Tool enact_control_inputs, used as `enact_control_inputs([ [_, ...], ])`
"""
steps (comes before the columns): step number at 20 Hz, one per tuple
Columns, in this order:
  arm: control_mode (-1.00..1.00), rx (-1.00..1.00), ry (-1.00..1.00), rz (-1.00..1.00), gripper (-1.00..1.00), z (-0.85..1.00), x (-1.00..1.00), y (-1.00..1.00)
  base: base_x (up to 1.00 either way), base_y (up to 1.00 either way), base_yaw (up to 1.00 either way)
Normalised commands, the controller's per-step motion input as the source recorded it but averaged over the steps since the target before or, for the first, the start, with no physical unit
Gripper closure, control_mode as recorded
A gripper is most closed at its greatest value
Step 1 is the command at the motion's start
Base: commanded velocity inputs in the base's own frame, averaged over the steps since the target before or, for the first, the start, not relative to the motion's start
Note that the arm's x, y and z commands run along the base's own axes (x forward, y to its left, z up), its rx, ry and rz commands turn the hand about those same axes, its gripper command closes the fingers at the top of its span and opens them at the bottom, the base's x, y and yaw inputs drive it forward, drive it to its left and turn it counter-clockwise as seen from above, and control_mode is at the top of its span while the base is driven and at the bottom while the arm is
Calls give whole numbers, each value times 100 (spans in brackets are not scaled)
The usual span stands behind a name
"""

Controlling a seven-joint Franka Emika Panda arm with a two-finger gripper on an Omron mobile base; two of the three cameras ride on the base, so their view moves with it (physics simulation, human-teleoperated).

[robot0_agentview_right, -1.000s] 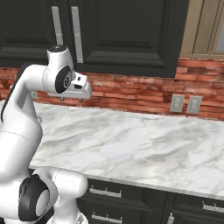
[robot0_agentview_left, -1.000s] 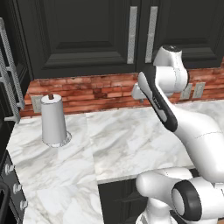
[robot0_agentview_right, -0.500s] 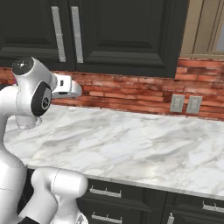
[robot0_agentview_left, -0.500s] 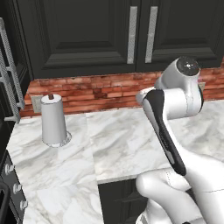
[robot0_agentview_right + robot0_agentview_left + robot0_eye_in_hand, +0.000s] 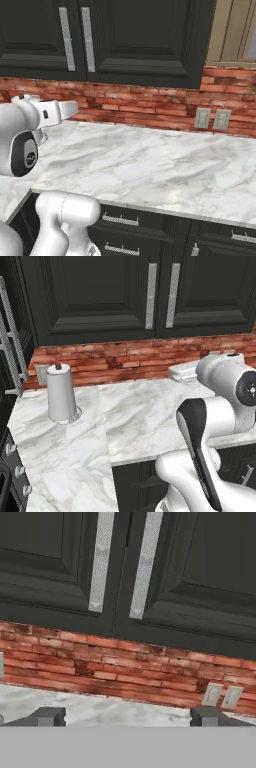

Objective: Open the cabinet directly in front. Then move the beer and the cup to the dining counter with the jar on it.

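The arm has swung back from the cabinet [image 5: 130,577], both doors shut above the brick backsplash [image 5: 125,358], so the gripper [image 5: 127,717], spread wide and empty, has everything left.

Red-brick backsplash [image 5: 125,358] along the wall, above a white-grey veined marble worktop [image 5: 130,416]. Two sockets [image 5: 212,119] set in the brick at right. Black base drawers [image 5: 150,227] with silver handles below. Beige panelling [image 5: 232,32] at upper right. Stove knobs [image 5: 15,471] at far left. Flat, even light.
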Motion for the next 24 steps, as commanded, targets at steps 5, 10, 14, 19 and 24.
enact_control_inputs([
  [5, -100, 2, -67, -1, -100, 21, -88, -24, 0, 0, 0],
  [10, -100, 1, -12, 0, -100, 0, -9, -4, 0, 0, 0],
  [14, -100, 0, 0, 0, -100, 0, 49, -8, 0, 0, 0],
  [19, -100, 0, 0, 2, -100, 17, 46, -5, 0, 0, 0],
  [24, -100, 0, 0, 1, -100, 5, 0, -1, 0, 0, 0],
])
